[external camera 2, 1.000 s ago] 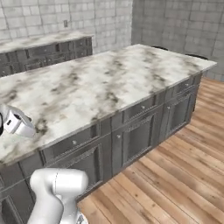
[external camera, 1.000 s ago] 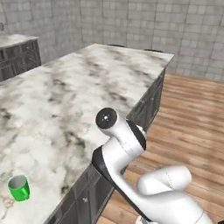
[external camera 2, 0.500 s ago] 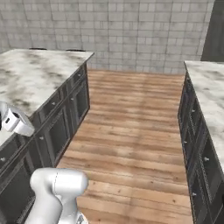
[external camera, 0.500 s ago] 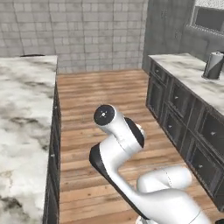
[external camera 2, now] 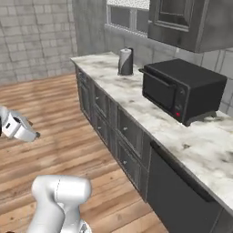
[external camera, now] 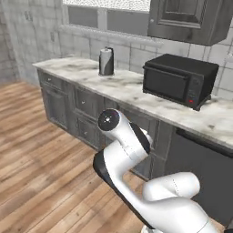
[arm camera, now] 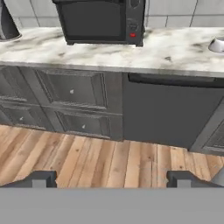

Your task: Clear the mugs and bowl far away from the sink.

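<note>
Fingers (arm camera: pixel 40 178) stand at full spread and hold nothing; the gripper (arm camera: pixel 111 179) points across the wood floor (arm camera: pixel 109 164) at the lower cabinet fronts (arm camera: pixel 72 89), well clear of the counter top.

Note what has changed. A second ago the base cameras looked over the marble island with the green mug at its near left edge; half a second ago they faced the aisle between the units. They now face the wall counter (external camera: pixel 136 93). The base has swung round; the things have not moved. Judge this as a repositioning toward the remaining items, with no pickup yet begun.

Locate the task's thing in the hand view: a squat, rounded, glossy white-grey object (arm camera: pixel 217 44), probably the white mug, sits on the counter at the far right, cut by the frame edge. It stands right of the black toaster oven (arm camera: pixel 100 19), well apart. You cannot tell its handle or rim.
</note>
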